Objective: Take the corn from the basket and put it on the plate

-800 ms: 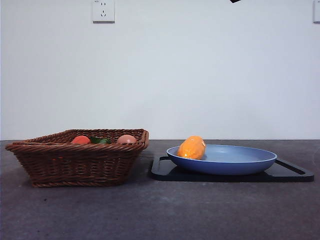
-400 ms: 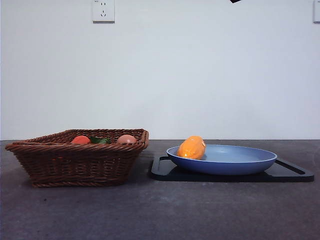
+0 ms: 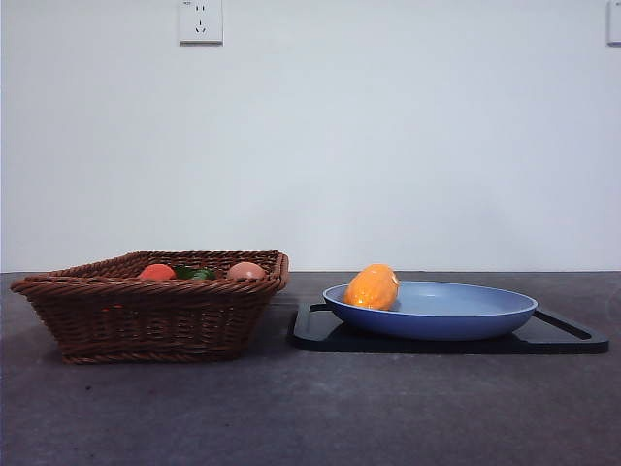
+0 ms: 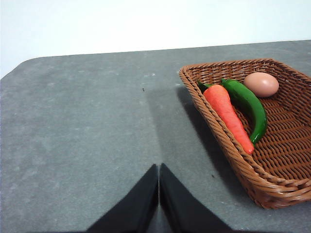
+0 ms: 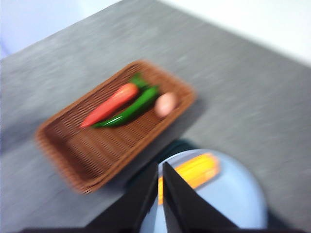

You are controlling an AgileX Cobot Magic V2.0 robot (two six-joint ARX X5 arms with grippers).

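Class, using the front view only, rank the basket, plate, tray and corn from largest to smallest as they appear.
1. tray, widest across, though the plate hides much of it
2. basket, narrower than the tray but much taller
3. plate
4. corn, clearly smallest

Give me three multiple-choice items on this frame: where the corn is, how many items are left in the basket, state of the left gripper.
1. The corn lies:
A. in the basket
B. on the blue plate
C. on the bare table

2. Items in the basket:
A. one
B. three
C. five

3. The left gripper is:
A. shut on nothing
B. shut on the corn
C. wide open

Answers:
1 B: the cob rests on the plate, near its basket-side rim.
2 B: carrot, green pepper, egg.
3 A: its jaws meet, nothing between them.
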